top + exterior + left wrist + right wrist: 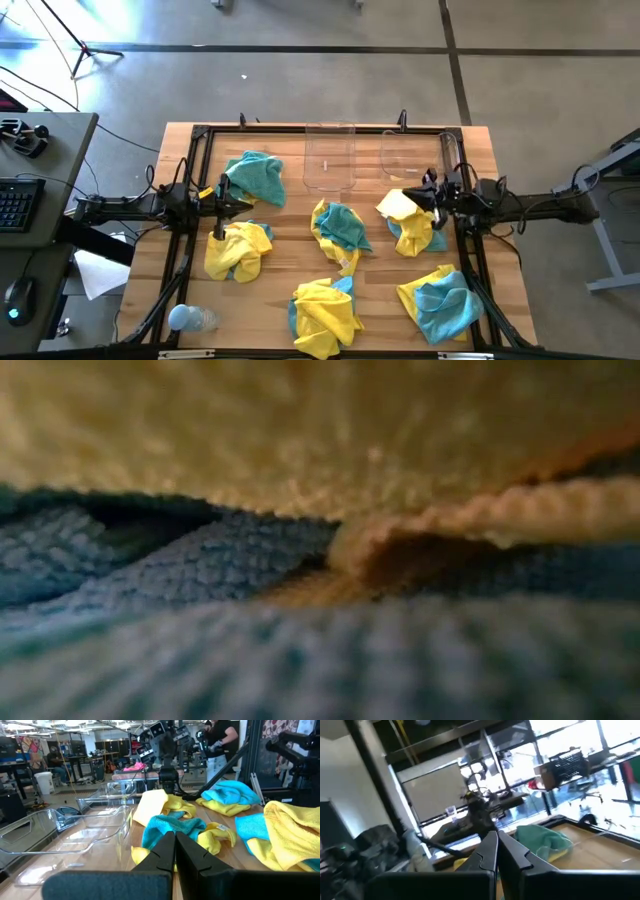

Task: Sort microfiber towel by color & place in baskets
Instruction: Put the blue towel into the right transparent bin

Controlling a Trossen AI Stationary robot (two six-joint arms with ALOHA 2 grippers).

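We saw the microfiber towels lying in bunched yellow-and-teal heaps across the wooden bench [480, 150]: a teal one [255, 176] at the back left, a mostly yellow heap [238, 250] just in front of it, a mixed pile [338, 230] in the middle, and two more [325, 312] [440, 300] along the front edge. Being crumpled, none showed a clear long axis. The two clear baskets [330, 157] [403, 156] stood side by side at the back, with no towel in either.

The left tool [245, 205] hovered beside the teal towel, its fingers pressed together and holding nothing. The right tool [412, 197] had its fingers together too, over the yellow corner of a sixth heap [412, 222]; we could not tell whether it gripped the cloth.
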